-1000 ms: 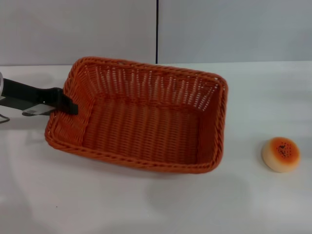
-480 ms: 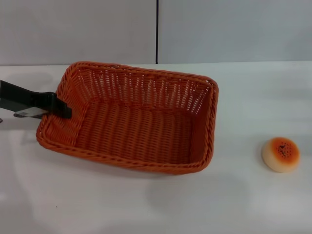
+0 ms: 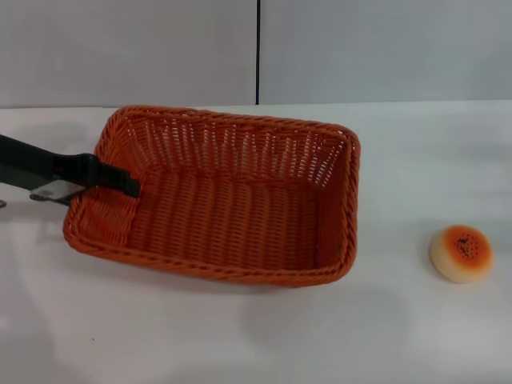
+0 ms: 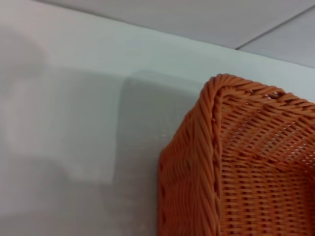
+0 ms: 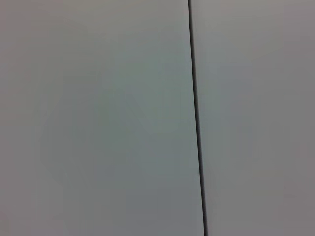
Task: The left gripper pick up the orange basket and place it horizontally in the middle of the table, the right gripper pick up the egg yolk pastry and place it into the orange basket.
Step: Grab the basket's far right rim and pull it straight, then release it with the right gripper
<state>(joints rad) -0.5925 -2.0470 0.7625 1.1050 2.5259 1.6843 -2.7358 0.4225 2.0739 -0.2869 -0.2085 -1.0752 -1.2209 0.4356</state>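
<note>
Left gripper (image 3: 128, 182) at 9 o'clock, open around orange basket (image 3: 232, 200) rim, mid-table (image 3: 240, 336) | egg yolk pastry (image 3: 461, 253) at 4 o'clock, apart | right gripper unseen | risk: open jaws may skew basket on retreat

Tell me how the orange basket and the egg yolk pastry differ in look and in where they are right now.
The orange basket is large, rectangular and woven, open at the top; the egg yolk pastry is small, round and smooth. The basket is orange all over; the pastry is cream with an orange-brown, dark-specked top. The left gripper reaches over the basket's left rim; the pastry lies untouched, apart to the basket's right. Both rest on the table.
</note>
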